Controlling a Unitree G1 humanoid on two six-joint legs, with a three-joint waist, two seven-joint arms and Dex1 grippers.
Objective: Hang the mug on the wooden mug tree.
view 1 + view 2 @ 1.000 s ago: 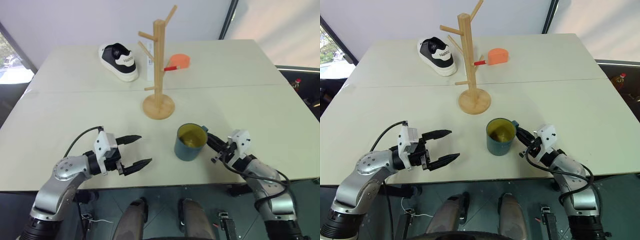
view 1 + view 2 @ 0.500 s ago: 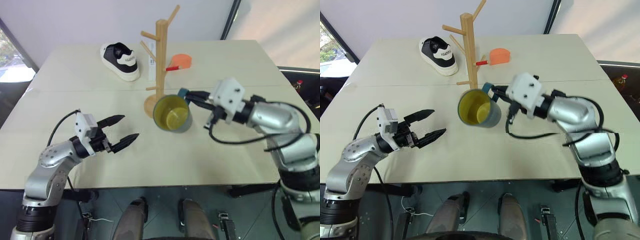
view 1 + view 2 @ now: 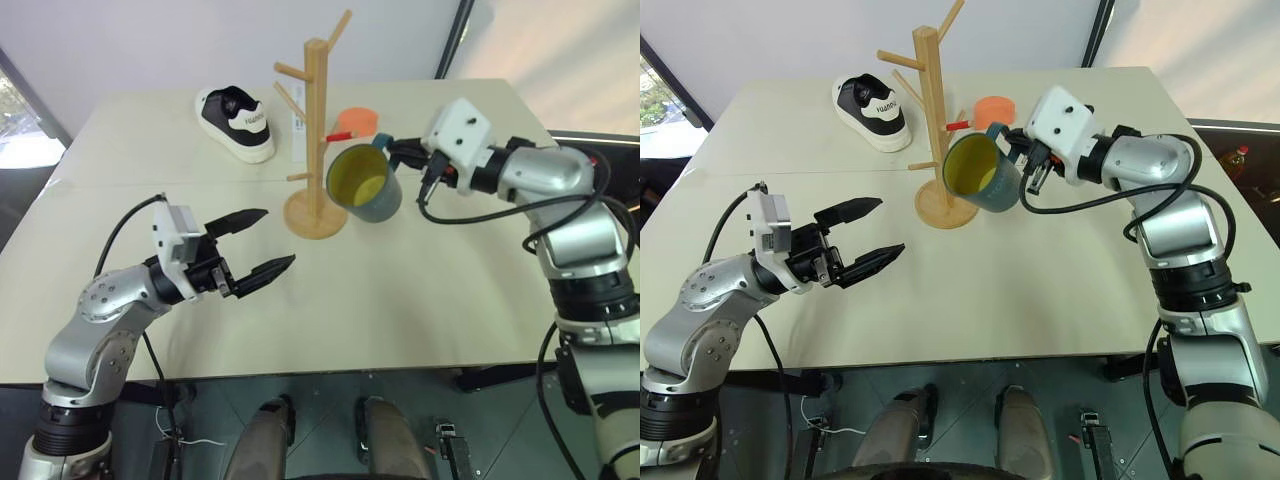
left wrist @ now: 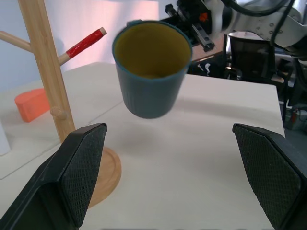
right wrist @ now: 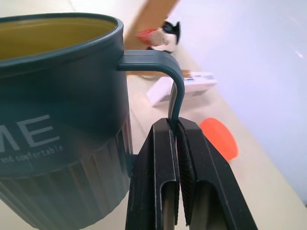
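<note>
My right gripper (image 5: 176,125) pinches the mug (image 3: 366,184) only by its thin handle (image 5: 163,72), left gripper (image 3: 268,243) spread empty, so it could swing and knock the wooden mug tree (image 3: 316,120) just left.

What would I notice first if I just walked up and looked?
The dark teal mug with its yellow inside, held up in the air by its handle in the right claw, close beside the wooden mug tree. Next, the left claw, wide open above the near part of the table. Far back on the table lie a black-and-white sneaker and an orange thing.
</note>
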